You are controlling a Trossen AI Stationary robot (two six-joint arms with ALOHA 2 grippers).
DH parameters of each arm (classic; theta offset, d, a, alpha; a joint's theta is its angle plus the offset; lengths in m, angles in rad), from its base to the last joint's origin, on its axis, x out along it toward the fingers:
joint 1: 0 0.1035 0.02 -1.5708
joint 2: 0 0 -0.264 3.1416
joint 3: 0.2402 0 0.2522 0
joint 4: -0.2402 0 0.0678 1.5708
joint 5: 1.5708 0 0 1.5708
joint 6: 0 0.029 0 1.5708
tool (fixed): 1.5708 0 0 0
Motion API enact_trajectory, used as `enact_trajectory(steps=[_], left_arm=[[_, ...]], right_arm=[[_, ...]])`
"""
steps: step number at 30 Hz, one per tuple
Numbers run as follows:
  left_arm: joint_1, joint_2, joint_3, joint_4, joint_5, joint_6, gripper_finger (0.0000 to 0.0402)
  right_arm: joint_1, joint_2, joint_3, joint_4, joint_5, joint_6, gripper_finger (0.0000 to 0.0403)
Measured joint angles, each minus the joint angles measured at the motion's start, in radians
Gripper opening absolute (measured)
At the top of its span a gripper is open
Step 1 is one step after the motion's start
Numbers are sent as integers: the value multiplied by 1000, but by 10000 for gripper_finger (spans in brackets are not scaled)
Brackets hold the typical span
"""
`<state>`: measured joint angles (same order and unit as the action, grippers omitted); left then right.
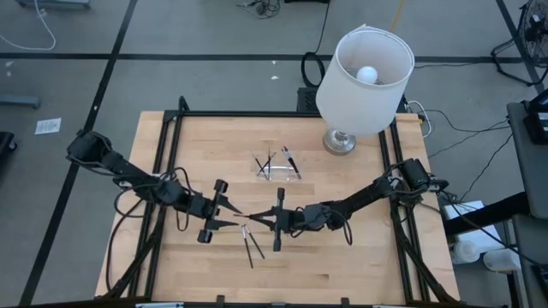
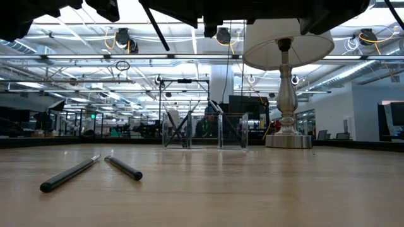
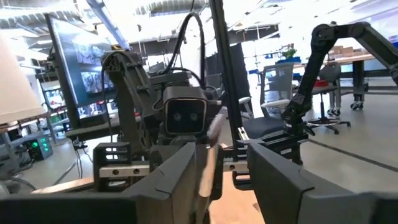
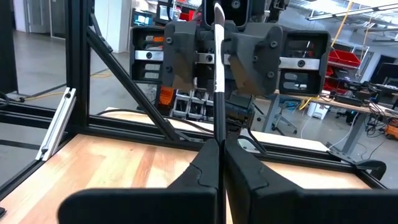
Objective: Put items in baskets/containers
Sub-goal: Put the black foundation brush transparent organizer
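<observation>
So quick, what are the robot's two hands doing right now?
Left gripper: around the stick tool, grip cannot be told.
Right gripper: shut on the stick tool.

Bare wood open along the near table (image 1: pixel 171 265) edge, two loose sticks (image 1: pixel 250 244) lying just near of the two meeting grippers, clear tray (image 1: pixel 278 165) with sticks mid-table, lamp (image 1: pixel 360 85) standing high beside the tray, perhaps narrowing approach from the right
</observation>
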<state>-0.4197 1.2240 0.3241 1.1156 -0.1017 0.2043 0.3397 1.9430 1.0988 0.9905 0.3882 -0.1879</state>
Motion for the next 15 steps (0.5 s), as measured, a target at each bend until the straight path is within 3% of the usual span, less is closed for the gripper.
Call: enact_trajectory(steps=[5,13,15], left_arm=[[16,0,0,-6,1,-24,122],[18,0,0,-53,-2,24,17],[13,0,0,-54,-1,40,13]], right_arm=[[0,0,0,0,0,0,0],[1,0,0,-2,1,-4,0],[2,0,0,-2,0,-4,0]])
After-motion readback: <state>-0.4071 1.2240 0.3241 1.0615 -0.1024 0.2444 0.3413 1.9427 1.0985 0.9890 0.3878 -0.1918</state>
